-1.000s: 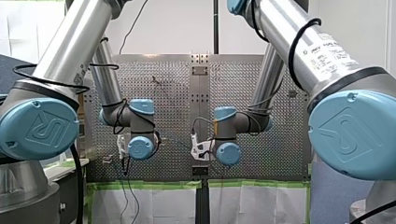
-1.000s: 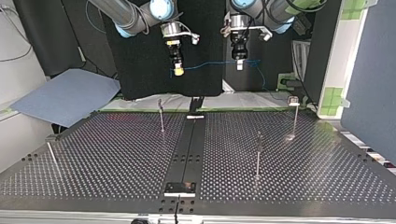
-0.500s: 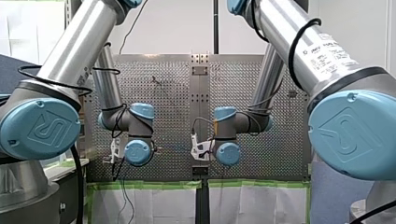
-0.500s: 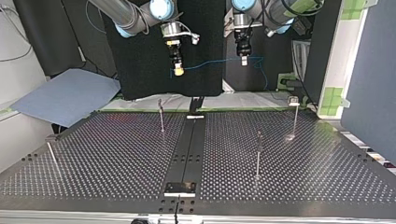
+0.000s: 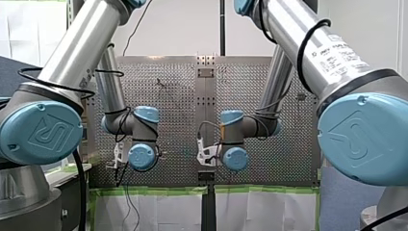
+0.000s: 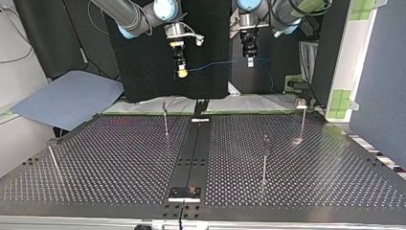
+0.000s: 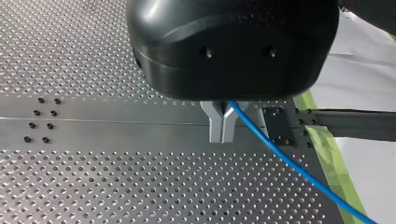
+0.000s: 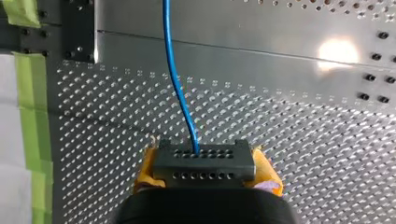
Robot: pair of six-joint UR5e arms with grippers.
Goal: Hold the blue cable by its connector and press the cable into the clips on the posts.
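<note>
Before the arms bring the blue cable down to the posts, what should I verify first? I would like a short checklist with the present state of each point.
1. My right gripper shut on the connector: ok, the yellow pads clamp its two sides.
2. My left gripper shut on the blue cable: ok, the metal fingers pinch it.
3. Cable between the grippers free of knots: ok, the top view shows one clean line.
4. Cable seated in the clips: not ok, it hangs in the air and touches none of the posts.
5. Which way the clips open: cannot tell, too small.
</note>
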